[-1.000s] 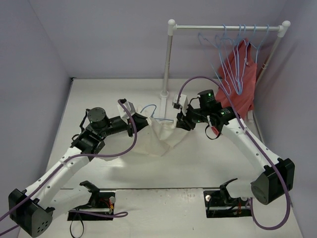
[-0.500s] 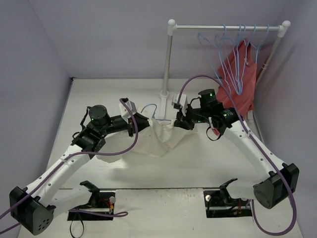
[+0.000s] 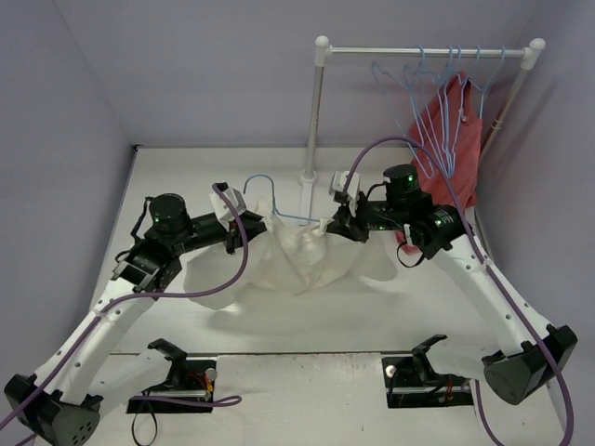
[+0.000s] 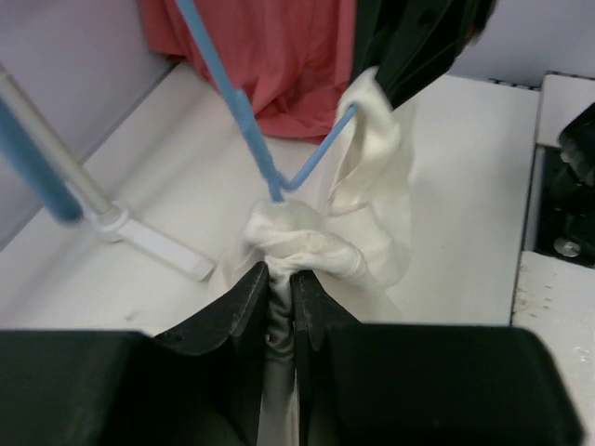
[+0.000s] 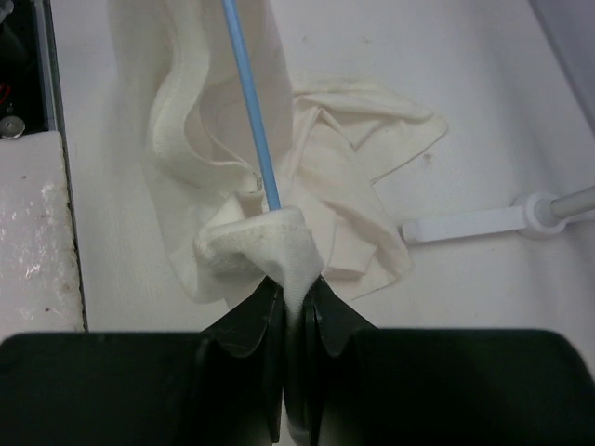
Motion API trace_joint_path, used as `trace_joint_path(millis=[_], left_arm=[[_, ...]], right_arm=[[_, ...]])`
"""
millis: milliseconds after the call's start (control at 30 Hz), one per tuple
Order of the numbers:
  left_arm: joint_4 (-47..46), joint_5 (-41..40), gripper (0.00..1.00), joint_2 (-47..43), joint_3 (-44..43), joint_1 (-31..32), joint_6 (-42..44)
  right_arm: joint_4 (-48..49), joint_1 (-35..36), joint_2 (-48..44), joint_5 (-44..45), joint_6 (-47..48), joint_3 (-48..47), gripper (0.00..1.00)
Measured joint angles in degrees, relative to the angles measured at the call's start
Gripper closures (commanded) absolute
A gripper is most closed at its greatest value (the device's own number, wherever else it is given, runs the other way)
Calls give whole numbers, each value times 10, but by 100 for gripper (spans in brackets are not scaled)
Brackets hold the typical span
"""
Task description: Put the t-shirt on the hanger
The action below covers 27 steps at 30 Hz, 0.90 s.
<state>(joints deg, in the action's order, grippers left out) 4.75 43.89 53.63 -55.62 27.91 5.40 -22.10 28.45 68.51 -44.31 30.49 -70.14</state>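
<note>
**Wider spread, thin grip on the cloth**

Left gripper [image 3: 244,210] and right gripper [image 3: 327,225] have drawn apart since a second ago, raising the hanger [image 3: 268,189]. The t-shirt [image 3: 299,258] sags between them toward the table [image 3: 167,186].

Left wrist: jaws pinched tight on a bunched fold just below the wire's corner.

Right wrist: jaws clamped on cloth at the wire's end.

Pulling wider could drag fabric free or bend the wire.

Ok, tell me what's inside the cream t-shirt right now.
The hanger runs into the t-shirt. Its hook and some blue wire show above the cloth. How far the wire reaches inside is covered.
</note>
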Motion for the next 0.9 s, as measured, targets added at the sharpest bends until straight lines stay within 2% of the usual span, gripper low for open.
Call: trace_joint_path(millis=[200, 433, 467, 667, 900], left_arm=[[79, -31, 80, -34, -35, -36, 47], [136, -89, 76, -46, -42, -62, 82], [145, -101, 74, -48, -43, -68, 86], [200, -166, 50, -49, -86, -117, 105], [220, -257, 45, -47, -180, -134, 85]], right_arm=[[0, 0, -33, 7, -11, -36, 100], [-1, 0, -45, 28, -19, -55, 100], [-2, 0, -45, 31, -20, -57, 100], [-3, 0, -45, 59, -23, -77, 100], [-23, 0, -30, 106, -31, -161, 100]])
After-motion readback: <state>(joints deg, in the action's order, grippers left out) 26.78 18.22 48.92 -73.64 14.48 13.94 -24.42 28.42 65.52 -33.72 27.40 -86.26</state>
